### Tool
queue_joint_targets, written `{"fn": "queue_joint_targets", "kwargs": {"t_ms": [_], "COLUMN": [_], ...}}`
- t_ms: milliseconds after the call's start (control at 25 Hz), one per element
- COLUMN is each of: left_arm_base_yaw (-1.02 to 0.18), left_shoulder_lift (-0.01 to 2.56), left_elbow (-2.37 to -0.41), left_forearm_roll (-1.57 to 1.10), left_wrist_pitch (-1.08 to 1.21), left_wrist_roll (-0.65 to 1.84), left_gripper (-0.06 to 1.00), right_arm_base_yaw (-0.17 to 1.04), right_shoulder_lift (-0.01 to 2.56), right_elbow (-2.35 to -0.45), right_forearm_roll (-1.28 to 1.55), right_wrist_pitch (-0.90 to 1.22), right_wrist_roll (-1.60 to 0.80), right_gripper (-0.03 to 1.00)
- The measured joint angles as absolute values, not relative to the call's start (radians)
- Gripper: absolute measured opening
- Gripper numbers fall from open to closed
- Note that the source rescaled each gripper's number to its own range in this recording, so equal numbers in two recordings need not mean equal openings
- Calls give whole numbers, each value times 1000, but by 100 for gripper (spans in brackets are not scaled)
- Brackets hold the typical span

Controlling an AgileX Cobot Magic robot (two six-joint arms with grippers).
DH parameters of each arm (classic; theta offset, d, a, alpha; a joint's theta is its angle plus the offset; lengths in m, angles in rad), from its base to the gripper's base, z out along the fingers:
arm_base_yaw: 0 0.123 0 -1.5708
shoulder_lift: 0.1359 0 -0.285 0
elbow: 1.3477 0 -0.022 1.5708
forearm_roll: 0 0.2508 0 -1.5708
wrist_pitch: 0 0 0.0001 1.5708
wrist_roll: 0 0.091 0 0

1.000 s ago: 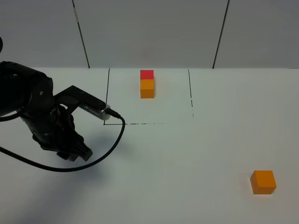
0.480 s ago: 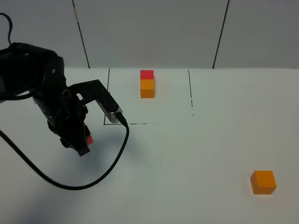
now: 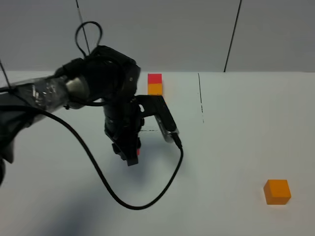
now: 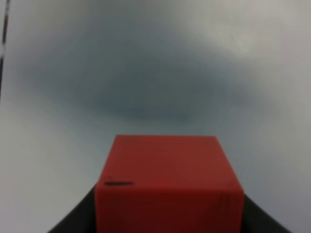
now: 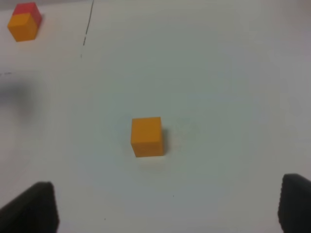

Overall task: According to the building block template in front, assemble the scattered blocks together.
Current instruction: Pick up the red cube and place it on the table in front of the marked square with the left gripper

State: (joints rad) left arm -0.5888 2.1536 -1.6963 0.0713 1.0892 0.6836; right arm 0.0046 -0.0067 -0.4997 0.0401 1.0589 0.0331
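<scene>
The building block template (image 3: pixel 155 84), a red cube joined to an orange one, stands at the back inside the marked rectangle; the right wrist view also shows the template (image 5: pixel 23 22). My left gripper (image 3: pixel 130 158) hangs over the table's middle, shut on the red scattered block (image 3: pixel 138 152). In the left wrist view the red block (image 4: pixel 167 179) fills the space between the dark fingers (image 4: pixel 73 224). The orange scattered block (image 3: pixel 277 191) lies alone at the front right. The right wrist view has the orange block (image 5: pixel 146 136) ahead of my open right gripper (image 5: pixel 167 187), well apart from it.
Thin black lines (image 3: pixel 201 96) mark a rectangle on the white table. The left arm's black cable (image 3: pixel 147 201) loops down over the table in front of the gripper. A grey panelled wall (image 3: pixel 197 34) closes the back.
My left arm has swung from the left side toward the table's middle, carrying the red block with it. The orange block and template stay put.
</scene>
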Motion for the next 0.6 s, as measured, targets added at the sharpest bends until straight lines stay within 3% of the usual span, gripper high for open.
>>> {"fn": "queue_joint_targets", "kwargs": {"t_ms": [280, 600], "left_arm_base_yaw": [-669, -677], "left_shoulder_lift": [2283, 2352], "left_elbow": [-1814, -1848], "left_forearm_roll": [146, 75], "left_wrist_pitch": [1120, 1113], "left_wrist_roll": [749, 797], "left_gripper": [0, 0], "right_arm_base_yaw": [5, 5], "right_shoulder_lift": [-7, -7], "right_elbow": [-500, -500], "right_forearm_roll": [40, 40], "right_wrist_pitch": [1059, 1059], "right_wrist_roll": [33, 33], "right_gripper": [81, 81]}}
